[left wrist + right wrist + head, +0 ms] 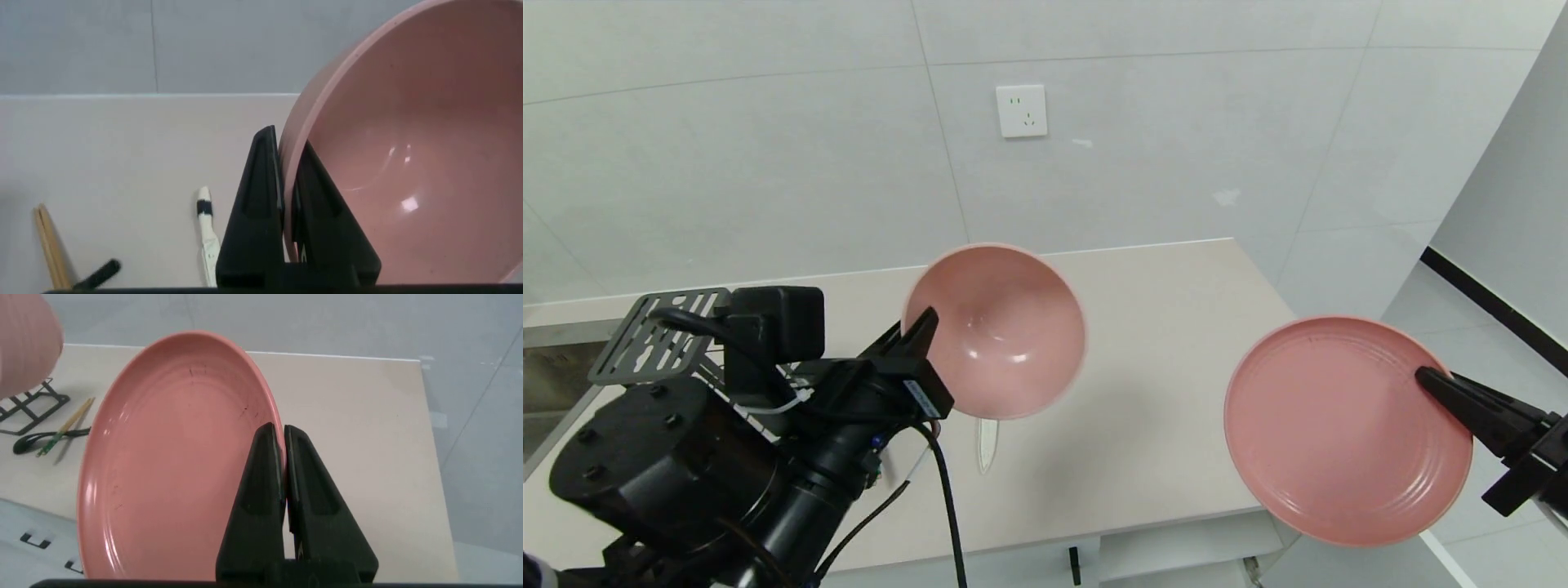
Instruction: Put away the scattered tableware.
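Evidently both pieces are held up clear for carrying away: the left hand [927,322] pinches the pink bowl [1005,335] by its rim above the desk [1160,327], while the right hand [1425,376] pinches the pink plate [1339,433] by its rim near the desk's right edge. A white utensil [987,445] lies under the bowl.

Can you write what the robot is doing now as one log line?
left hand: shut on bowl, held above table | right hand: shut on plate, held in air | on table: chopsticks

place: kitchen-like room | signs: tiled wall [768,147], wall socket [1021,110], beige counter [1160,392], pink bowl [1005,335], pink plate [1339,433]
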Available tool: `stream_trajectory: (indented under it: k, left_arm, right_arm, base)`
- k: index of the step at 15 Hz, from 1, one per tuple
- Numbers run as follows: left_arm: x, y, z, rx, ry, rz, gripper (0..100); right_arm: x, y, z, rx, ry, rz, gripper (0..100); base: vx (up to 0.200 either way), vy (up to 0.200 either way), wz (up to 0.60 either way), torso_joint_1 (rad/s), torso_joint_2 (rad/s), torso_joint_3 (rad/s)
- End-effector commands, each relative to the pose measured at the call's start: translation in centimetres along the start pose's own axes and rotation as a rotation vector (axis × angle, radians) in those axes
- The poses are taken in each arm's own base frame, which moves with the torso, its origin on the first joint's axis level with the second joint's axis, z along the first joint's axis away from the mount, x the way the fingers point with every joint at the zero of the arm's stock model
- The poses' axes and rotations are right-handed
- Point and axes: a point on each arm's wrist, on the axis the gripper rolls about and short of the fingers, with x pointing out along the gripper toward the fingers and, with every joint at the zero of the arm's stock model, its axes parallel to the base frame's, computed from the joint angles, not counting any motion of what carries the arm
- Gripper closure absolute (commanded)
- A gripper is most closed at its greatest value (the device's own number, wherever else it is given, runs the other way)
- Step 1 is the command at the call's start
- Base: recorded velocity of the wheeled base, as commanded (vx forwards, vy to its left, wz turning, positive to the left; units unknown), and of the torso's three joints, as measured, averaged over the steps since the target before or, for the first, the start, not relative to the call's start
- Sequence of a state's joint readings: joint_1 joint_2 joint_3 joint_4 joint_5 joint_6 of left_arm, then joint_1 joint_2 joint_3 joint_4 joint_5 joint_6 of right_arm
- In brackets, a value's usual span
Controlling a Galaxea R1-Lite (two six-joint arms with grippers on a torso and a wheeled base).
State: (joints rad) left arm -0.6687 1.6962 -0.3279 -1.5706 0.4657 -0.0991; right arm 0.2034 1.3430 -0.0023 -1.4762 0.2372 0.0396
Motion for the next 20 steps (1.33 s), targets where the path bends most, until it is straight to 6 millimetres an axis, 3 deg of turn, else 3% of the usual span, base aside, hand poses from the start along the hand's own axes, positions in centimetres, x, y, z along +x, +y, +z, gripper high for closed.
stream_trajectory:
  k: [1, 3, 5, 8, 9, 12, 15, 20]
  left_arm:
    - [2.0, -1.1, 0.3, 0.031, -0.045, -0.031, 100]
    - [2.8, -1.2, -1.2, 0.156, -0.004, -0.075, 100]
    - [3.0, -1.1, -2.1, 0.174, 0.026, -0.074, 100]
    - [1.4, 2.6, -3.6, 0.308, 0.136, 0.022, 100]
    - [0.1, 3.5, -3.2, 0.334, 0.153, 0.045, 100]
    - [-1.6, 3.8, -0.7, 0.298, 0.075, 0.047, 100]
    - [-5.3, 4.6, -1.1, 0.317, 0.14, 0.011, 100]
    - [-5.2, 4.2, -0.9, 0.197, 0.127, 0.003, 100]
  right_arm:
    - [0.4, -0.1, 0.0, -0.001, -0.001, 0.003, 100]
    - [0.7, -0.1, 0.7, -0.012, -0.041, 0.004, 100]
    - [0.8, -0.1, 1.3, -0.024, -0.104, 0.007, 100]
    - [1.5, -0.3, 1.1, -0.02, -0.093, 0.006, 100]
    - [1.5, -0.3, 1.0, -0.019, -0.087, 0.006, 100]
    - [1.5, -0.3, 1.0, -0.031, -0.087, 0.007, 100]
    - [1.6, -0.2, 1.1, -0.033, -0.092, 0.01, 100]
    - [1.7, -0.3, 0.9, -0.045, -0.084, 0.009, 100]
  base:
    - [0.0, 0.0, 0.0, 0.0, 0.0, 0.0]
    - [0.0, 0.0, 0.0, 0.0, 0.0, 0.0]
    - [0.0, 0.0, 0.0, 0.0, 0.0, 0.0]
    - [0.0, 0.0, 0.0, 0.0, 0.0, 0.0]
    - [0.0, 0.0, 0.0, 0.0, 0.0, 0.0]
    - [0.0, 0.0, 0.0, 0.0, 0.0, 0.0]
    - [0.0, 0.0, 0.0, 0.0, 0.0, 0.0]
    - [-0.12, 0.0, 0.0, 0.002, 0.0, 0.002]
